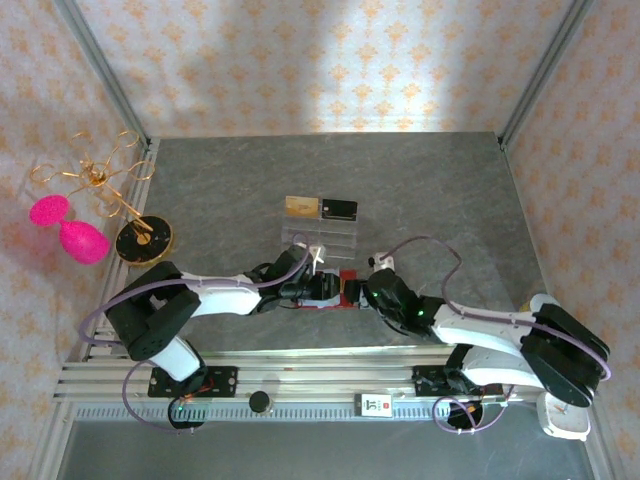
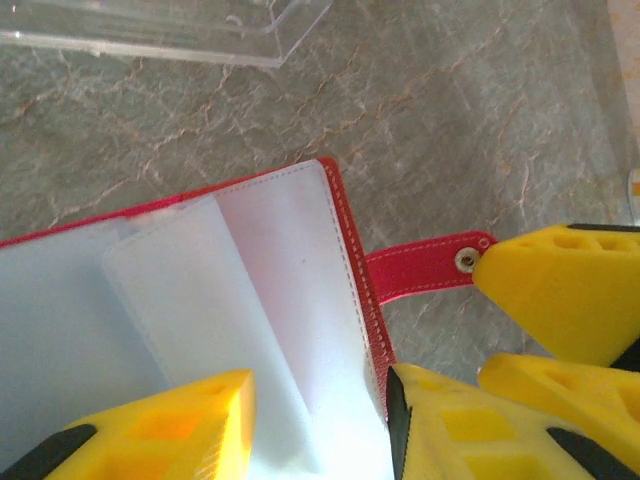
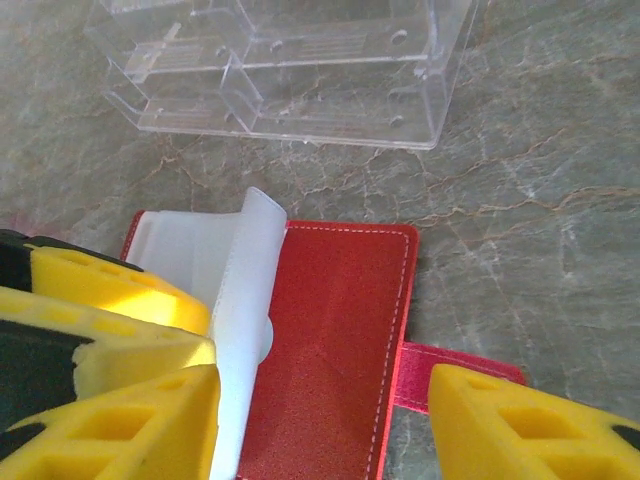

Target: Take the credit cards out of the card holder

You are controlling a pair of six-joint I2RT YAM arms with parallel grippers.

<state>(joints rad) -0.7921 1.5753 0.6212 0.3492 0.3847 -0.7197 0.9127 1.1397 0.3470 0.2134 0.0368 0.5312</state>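
**Inspector:** Top view, report.

**Assistant:** The card holder (image 1: 348,285) lies open on the table (image 1: 430,200), just in front of the clear stand (image 1: 320,238). The left gripper (image 1: 322,290) is at its left side and the right gripper (image 1: 364,292) at its right. Both are close over it.

**Inspector:** Left wrist?

**Assistant:** The left gripper's fingers (image 2: 150,430) stand apart, astride the holder's right edge. A pale sleeve (image 2: 200,300) runs between them. Whether they pinch it, I cannot tell. The red tab (image 2: 420,268) reaches toward the right gripper's fingertips (image 2: 560,290), one just at its snap.

**Inspector:** Right wrist?

**Assistant:** The right gripper's jaws stand well apart, holding nothing. The red cover (image 3: 340,320) lies flat between them. A sleeve stands curled upright against the finger at the view's left. The tab lies just beside the other finger.
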